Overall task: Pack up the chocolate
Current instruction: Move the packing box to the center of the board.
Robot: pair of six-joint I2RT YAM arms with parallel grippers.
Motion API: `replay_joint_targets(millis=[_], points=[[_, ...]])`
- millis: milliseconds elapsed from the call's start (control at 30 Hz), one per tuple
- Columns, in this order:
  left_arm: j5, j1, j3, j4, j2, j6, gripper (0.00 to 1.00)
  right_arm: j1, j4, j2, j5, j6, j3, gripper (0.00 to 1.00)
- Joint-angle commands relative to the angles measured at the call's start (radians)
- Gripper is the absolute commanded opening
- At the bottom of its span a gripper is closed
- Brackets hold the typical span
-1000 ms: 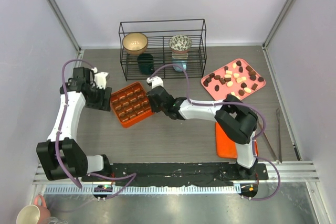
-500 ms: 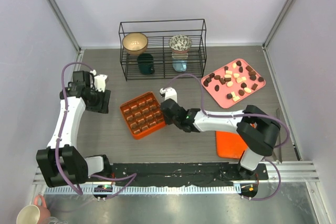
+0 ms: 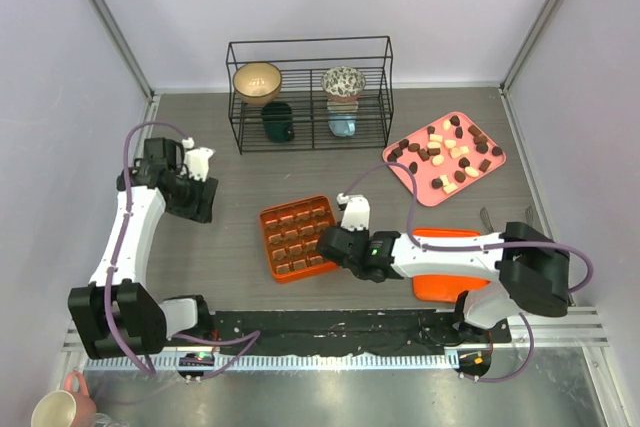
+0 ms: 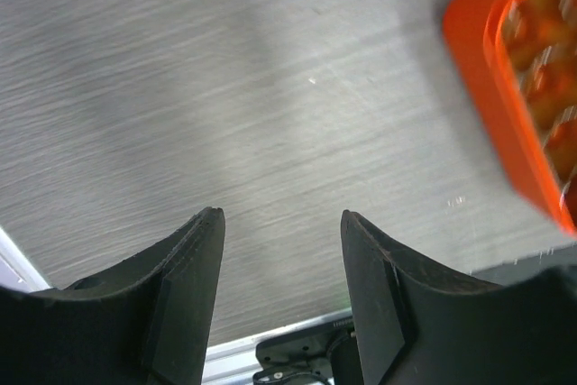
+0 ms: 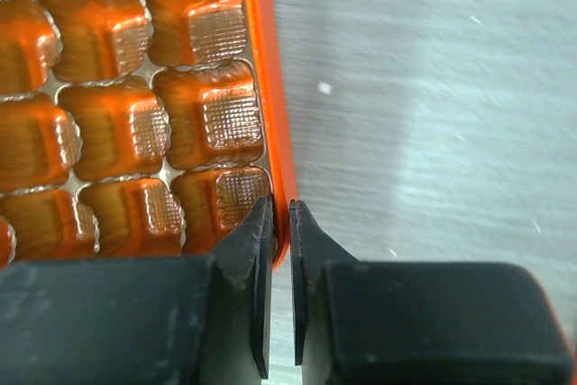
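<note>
Orange box (image 5: 271,132) rim clenched in right claw (image 5: 281,205), plain in wrist view, left claw (image 4: 281,215) released, empty.

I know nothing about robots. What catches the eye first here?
The bright orange gridded plastic box in the middle of the table, its rim pinched by the right pincer. Then the pink tray at far right, strewn with small brown and cream chocolate pieces.
</note>
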Motion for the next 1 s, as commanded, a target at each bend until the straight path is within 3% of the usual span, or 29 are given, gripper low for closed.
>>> replay_joint_targets(millis=[0, 100, 200, 400, 533, 600, 633, 767, 967], points=[[0.023, -0.089, -0.033, -0.069, -0.004, 0.082, 0.59, 0.009, -0.144, -0.065, 0.043, 0.177, -0.047, 0.10], [-0.062, -0.243, -0.062, -0.040, 0.011, 0.062, 0.59, 0.021, -0.172, -0.093, 0.030, 0.214, -0.035, 0.14], [-0.101, -0.322, -0.048, 0.017, 0.054, 0.028, 0.59, 0.072, -0.179, -0.131, 0.019, 0.187, -0.013, 0.26], [-0.095, -0.327, 0.067, 0.052, 0.169, 0.008, 0.58, 0.109, -0.362, -0.237, -0.001, 0.202, 0.059, 0.30], [-0.112, -0.334, 0.098, 0.122, 0.252, -0.025, 0.57, 0.081, -0.393, -0.303, 0.153, 0.106, 0.119, 0.38], [-0.110, -0.351, 0.110, 0.136, 0.292, -0.048, 0.57, 0.011, -0.320, -0.303, 0.172, -0.029, 0.140, 0.39], [-0.109, -0.356, 0.119, 0.152, 0.300, -0.054, 0.57, -0.088, -0.274, -0.294, 0.152, -0.074, 0.137, 0.39], [-0.103, -0.373, 0.135, 0.164, 0.312, -0.068, 0.57, -0.284, 0.065, -0.219, 0.021, -0.246, 0.088, 0.37], [-0.103, -0.374, 0.089, 0.164, 0.266, -0.061, 0.58, -0.324, 0.311, 0.054, -0.044, -0.396, 0.183, 0.31]])
